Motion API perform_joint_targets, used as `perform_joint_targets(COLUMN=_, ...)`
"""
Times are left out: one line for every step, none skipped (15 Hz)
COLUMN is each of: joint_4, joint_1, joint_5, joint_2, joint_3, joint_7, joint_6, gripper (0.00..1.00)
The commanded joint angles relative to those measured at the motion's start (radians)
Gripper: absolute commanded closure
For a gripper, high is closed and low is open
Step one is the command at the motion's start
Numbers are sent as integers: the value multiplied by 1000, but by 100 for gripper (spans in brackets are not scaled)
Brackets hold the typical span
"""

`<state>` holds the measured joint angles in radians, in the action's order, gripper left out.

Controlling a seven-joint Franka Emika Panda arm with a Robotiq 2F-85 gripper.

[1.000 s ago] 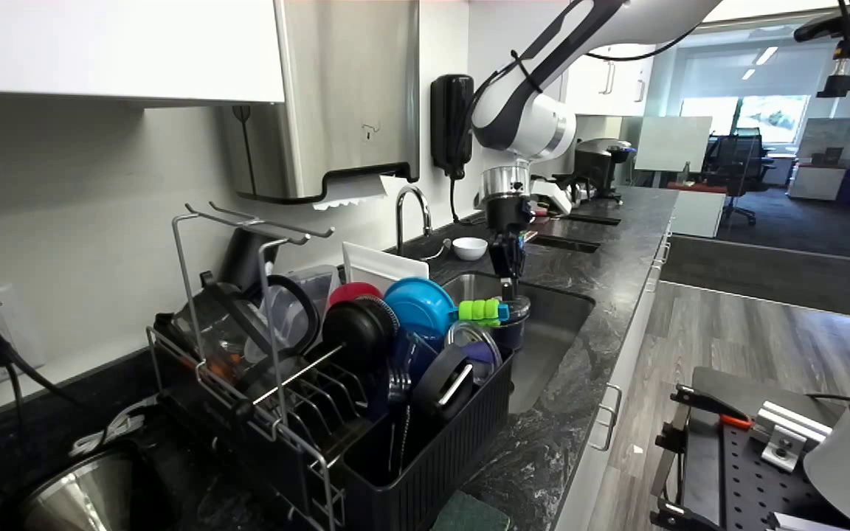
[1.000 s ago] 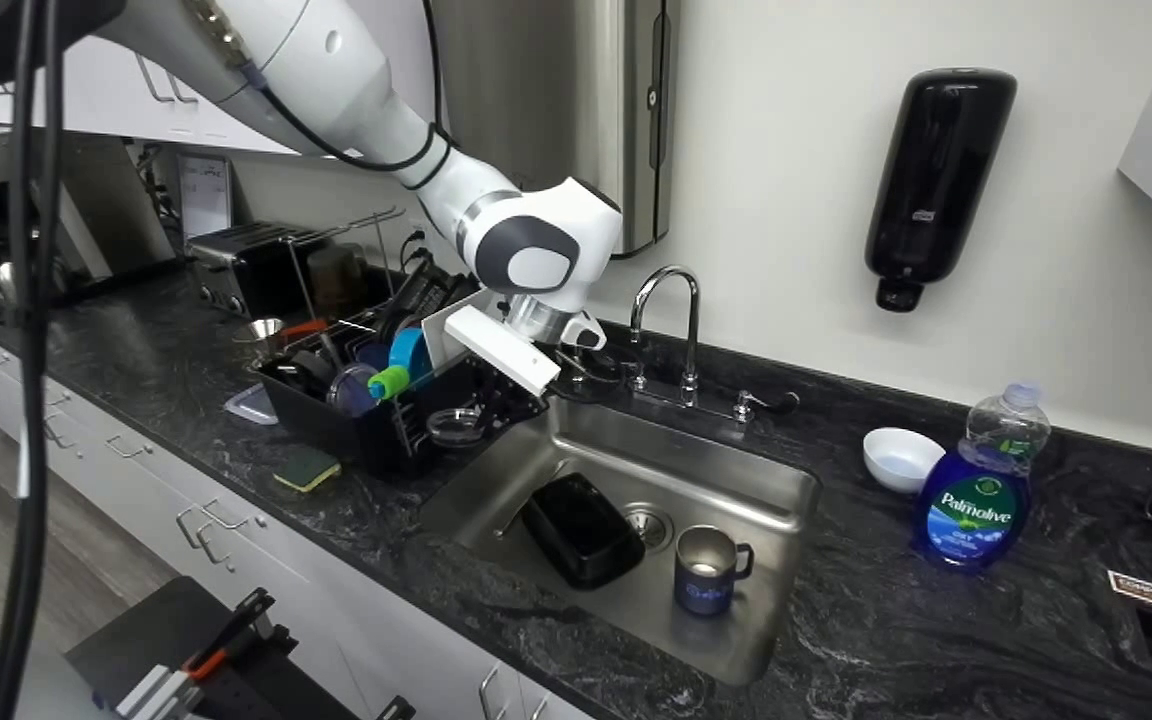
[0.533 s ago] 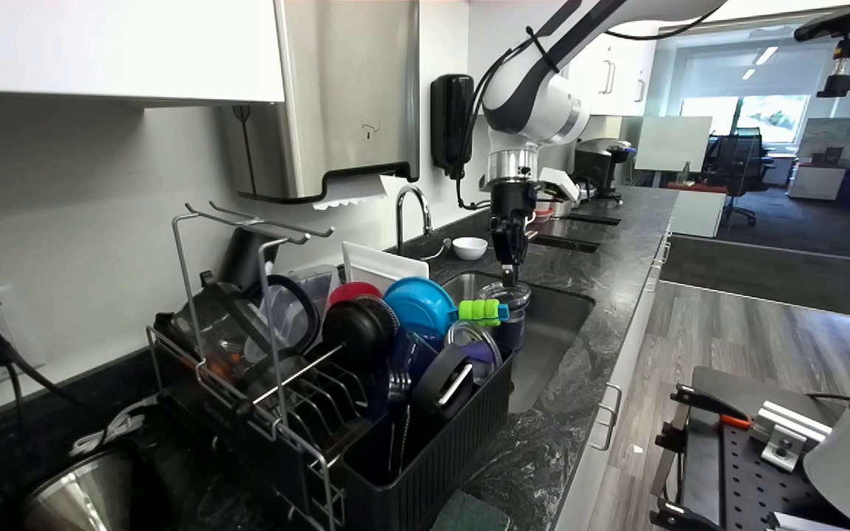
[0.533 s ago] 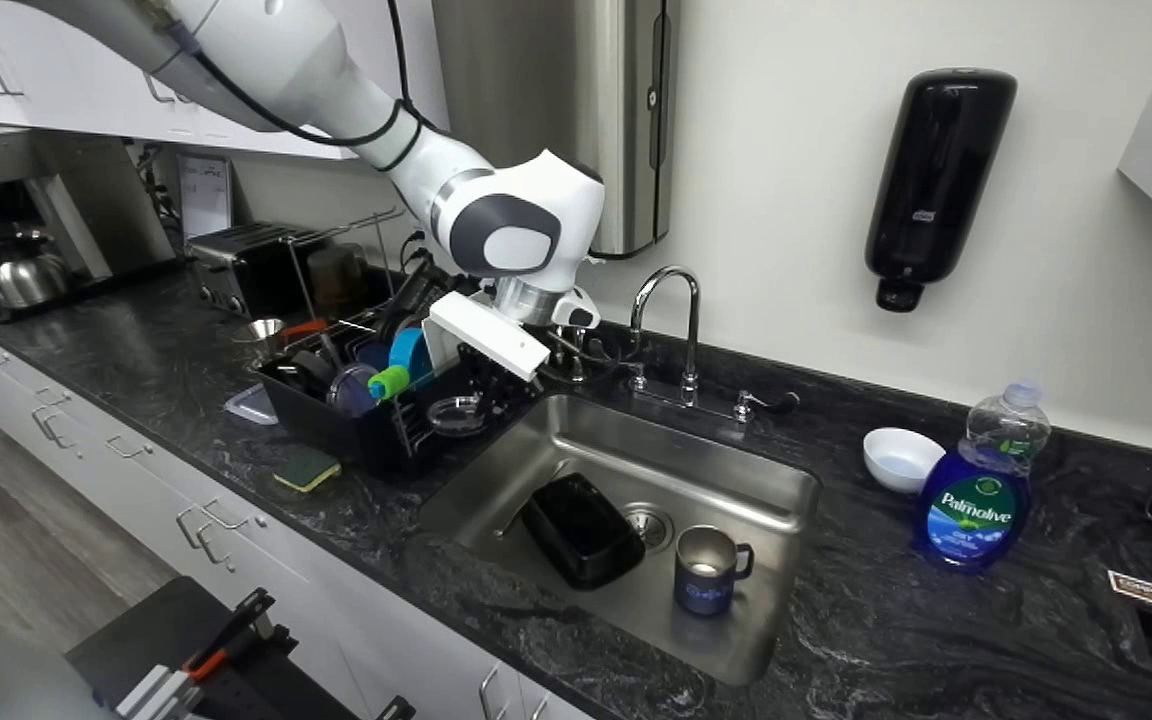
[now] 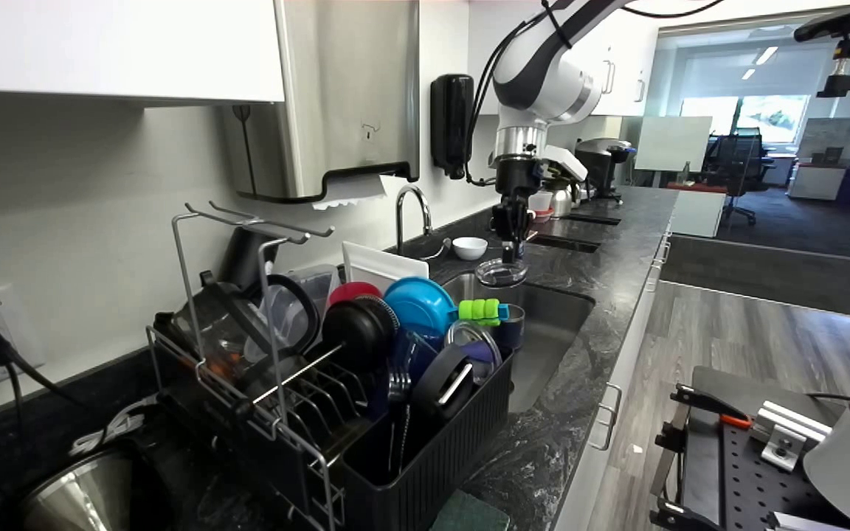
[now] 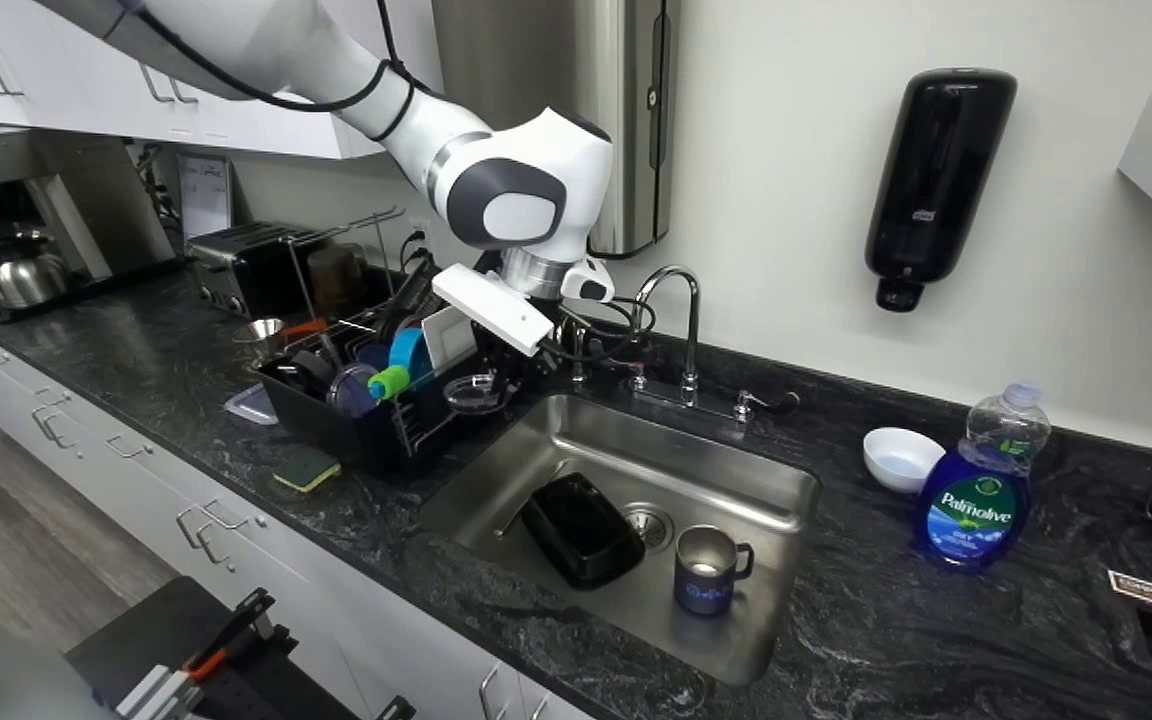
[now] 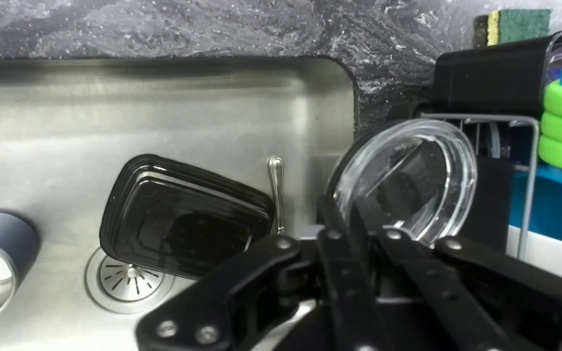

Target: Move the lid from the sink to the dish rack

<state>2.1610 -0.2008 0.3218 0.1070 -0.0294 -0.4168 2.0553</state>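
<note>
The clear lid is pinched at its rim by the gripper, and it is held in the air near that end of the sink which is closest to the dish rack. In the sink, a dark blue mug is seen standing upright, with its metallic inside visible from above. A black food container is placed near the mug, just beside the drain; whether its open side is turned up or down cannot be told. A metal handle is seen just beside the container. The dish rack is well filled: a blue bowl, a red item and a white board are held in it. At its side, forks are kept in a black utensil holder. On the counter, a white bowl is placed beside a soap bottle, in which blue liquid fills the lower part.
</note>
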Motion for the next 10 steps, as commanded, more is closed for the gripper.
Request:
perform_joint_targets(joint_4=-5, joint_1=23, joint_5=2, joint_2=0, joint_3=-26, joint_7=28, joint_6=8, gripper=98)
perform_joint_targets(joint_4=-4, joint_1=24, joint_5=1, joint_2=0, joint_3=-27, joint_7=12, joint_6=-3, gripper=90)
perform_joint_targets(joint_4=-4, joint_1=25, joint_5=1, joint_2=1, joint_3=-29, joint_7=13, joint_6=-3, gripper=90)
perform_joint_targets(joint_4=-4, joint_1=25, joint_5=1, joint_2=1, joint_3=-31, joint_7=13, joint_6=-3, gripper=90)
perform_joint_targets(joint_4=-4, joint_1=25, joint_5=1, joint_2=1, joint_3=-32, joint_7=13, joint_6=-3, gripper=90)
perform_joint_targets(joint_4=-4, joint_1=25, joint_5=1, joint_2=1, joint_3=-32, joint_7=13, joint_6=-3, gripper=90)
perform_joint_targets(joint_4=-5, joint_1=26, joint_5=1, joint_2=1, joint_3=-31, joint_7=14, joint_6=-3, gripper=90)
perform_joint_targets(joint_4=-5, joint_1=26, joint_5=1, joint_2=1, joint_3=-31, joint_7=14, joint_6=-3, gripper=90)
perform_joint_targets(joint_4=-4, joint_1=26, joint_5=1, joint_2=1, joint_3=-31, joint_7=14, joint_6=-3, gripper=90)
perform_joint_targets(joint_4=-5, joint_1=26, joint_5=1, joint_2=1, joint_3=-31, joint_7=14, joint_6=-3, gripper=90)
